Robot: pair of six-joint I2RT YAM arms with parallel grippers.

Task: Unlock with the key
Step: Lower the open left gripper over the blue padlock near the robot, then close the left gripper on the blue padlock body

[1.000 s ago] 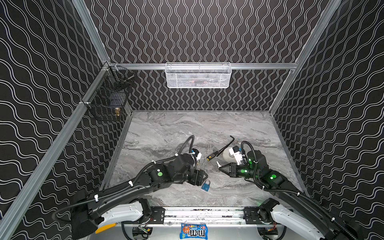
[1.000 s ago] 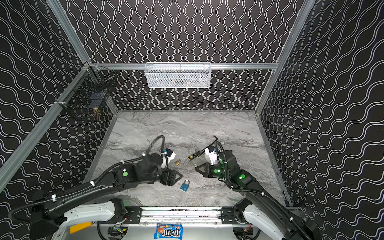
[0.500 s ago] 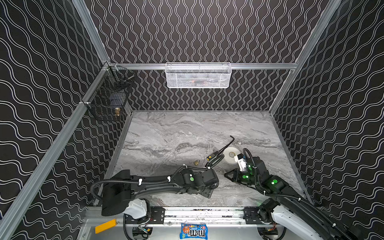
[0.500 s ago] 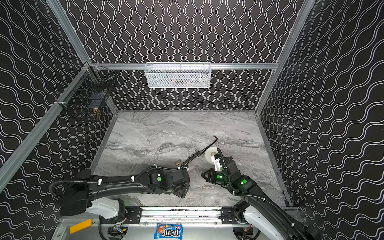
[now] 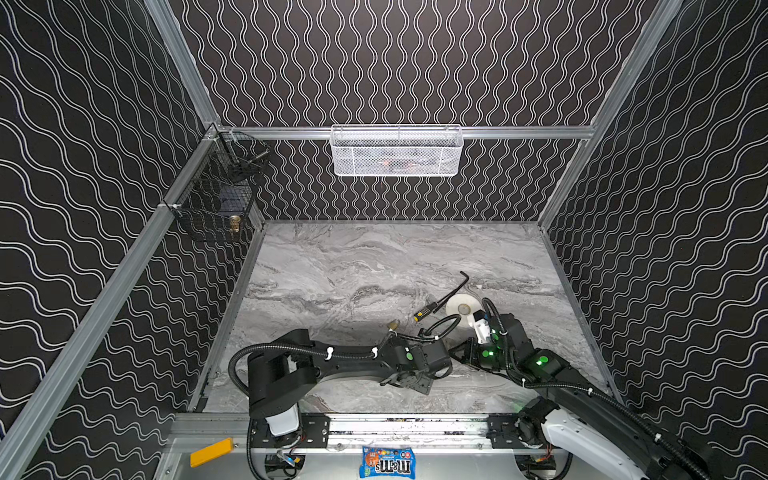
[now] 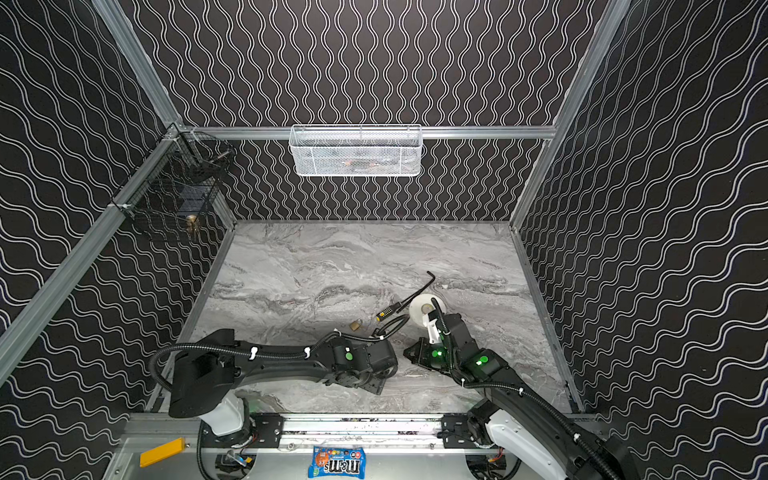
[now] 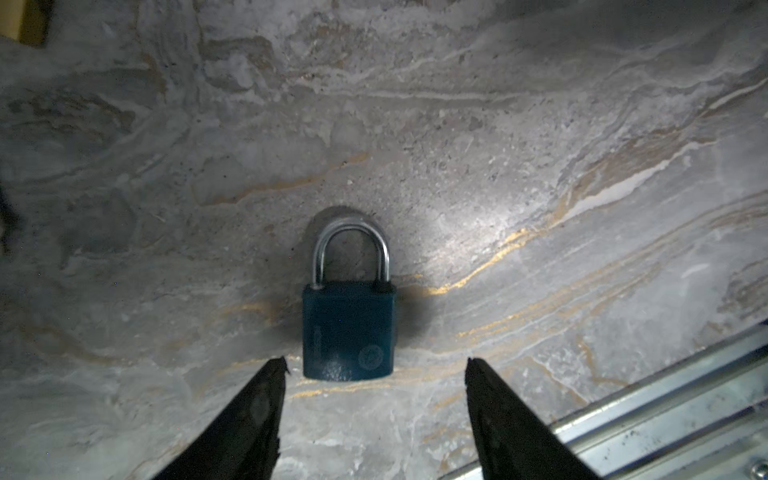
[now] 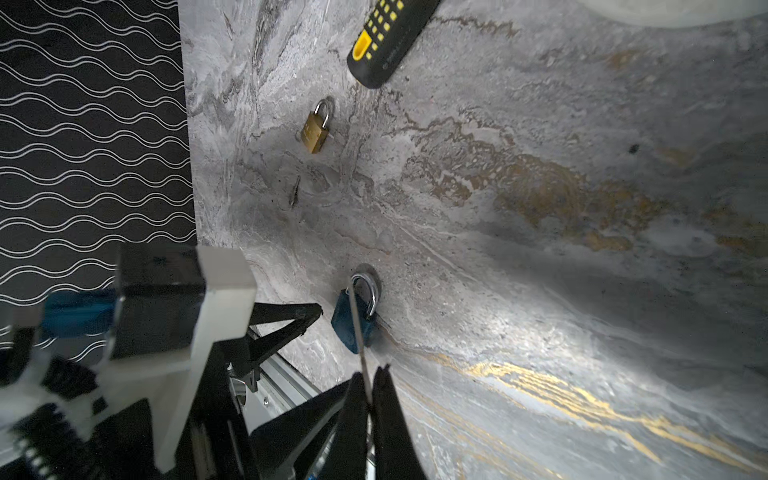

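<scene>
A blue padlock (image 7: 348,328) lies flat on the marble table with its silver shackle closed. My left gripper (image 7: 376,365) is open, its fingertips either side of the lock's bottom edge without touching it. In both top views the left arm hides this lock; the left gripper (image 5: 411,380) sits low near the front rail. My right gripper (image 8: 369,376) is shut on the key (image 8: 360,345), a thin metal blade seen edge-on that points toward the blue padlock (image 8: 347,330) but stays short of it. In a top view the right gripper (image 5: 461,353) is just right of the left wrist.
A small brass padlock (image 5: 392,325) lies behind the left wrist. A bent tool with a black-and-yellow handle (image 5: 426,311) and a white tape roll (image 5: 461,305) lie further back. The metal front rail (image 7: 665,407) runs close by the left gripper.
The left arm has dropped flat and swung toward the front, now covering the blue padlock in the top views. The right gripper, still holding the key, has drawn back toward the front.
</scene>
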